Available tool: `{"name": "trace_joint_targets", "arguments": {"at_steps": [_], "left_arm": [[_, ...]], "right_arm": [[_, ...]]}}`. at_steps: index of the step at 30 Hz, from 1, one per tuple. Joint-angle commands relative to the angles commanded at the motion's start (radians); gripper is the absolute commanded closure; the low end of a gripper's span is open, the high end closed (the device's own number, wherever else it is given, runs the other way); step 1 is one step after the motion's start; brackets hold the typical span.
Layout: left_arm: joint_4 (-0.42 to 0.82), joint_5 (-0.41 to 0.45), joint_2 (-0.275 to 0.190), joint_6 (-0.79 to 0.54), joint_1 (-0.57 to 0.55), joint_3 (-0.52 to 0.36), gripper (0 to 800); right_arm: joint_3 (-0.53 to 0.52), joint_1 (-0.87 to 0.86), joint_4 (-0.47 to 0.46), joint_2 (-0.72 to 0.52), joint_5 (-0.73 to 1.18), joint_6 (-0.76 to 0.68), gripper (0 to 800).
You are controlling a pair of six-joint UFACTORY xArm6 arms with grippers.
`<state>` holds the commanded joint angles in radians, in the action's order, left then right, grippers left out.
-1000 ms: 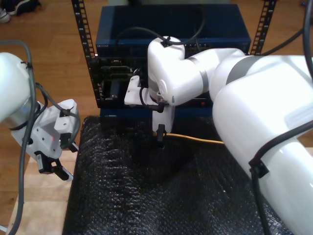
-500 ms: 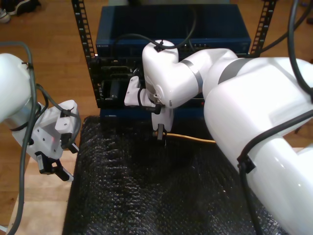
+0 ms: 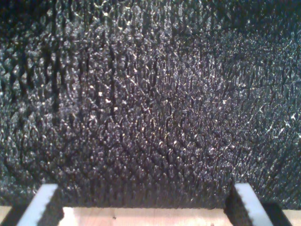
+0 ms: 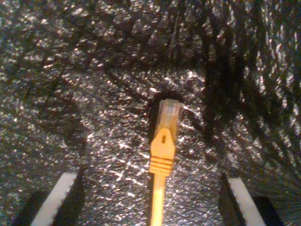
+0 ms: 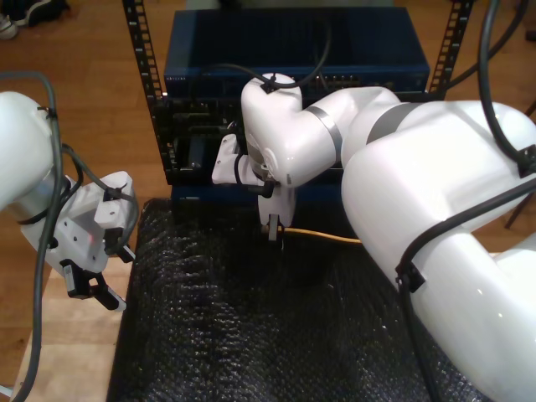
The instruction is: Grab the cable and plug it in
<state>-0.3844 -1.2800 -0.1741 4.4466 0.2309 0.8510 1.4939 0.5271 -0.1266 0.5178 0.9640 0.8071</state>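
the cable point(image 4: 162, 155) lay on the black foam mat point(image 5: 251, 335), its plug toward 12 o'clock in the second wrist view, between the spread-apart jaws of my second gripper point(image 4: 150, 195). we judged it light and floppy (the plug fragile), best held at the stiff orange boot. my first gripper point(image 3: 146, 205) hung with jaws apart, holding nothing.

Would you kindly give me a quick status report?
My second gripper open, straddling the cable, not gripping. My first gripper open, idle over the black mat's edge. Nothing in the way.

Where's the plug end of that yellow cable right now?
The plug lies on the black mat, between my second gripper's open jaws, near the exterior view's centre below the rack.
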Motion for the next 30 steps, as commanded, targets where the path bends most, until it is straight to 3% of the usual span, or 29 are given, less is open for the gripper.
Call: {"name": "trace_joint_targets", "arguments": {"at_steps": [13,30], "left_arm": [[0.0,0.0,0.0,0.0,0.0,0.0,0],[0.0,0.0,0.0,0.0,0.0,0.0,0]], "right_arm": [[0.008,0.002,-0.055,0.009,-0.014,-0.021,211],[0.008,0.029,-0.057,0.031,-0.012,-0.029,273]]}}
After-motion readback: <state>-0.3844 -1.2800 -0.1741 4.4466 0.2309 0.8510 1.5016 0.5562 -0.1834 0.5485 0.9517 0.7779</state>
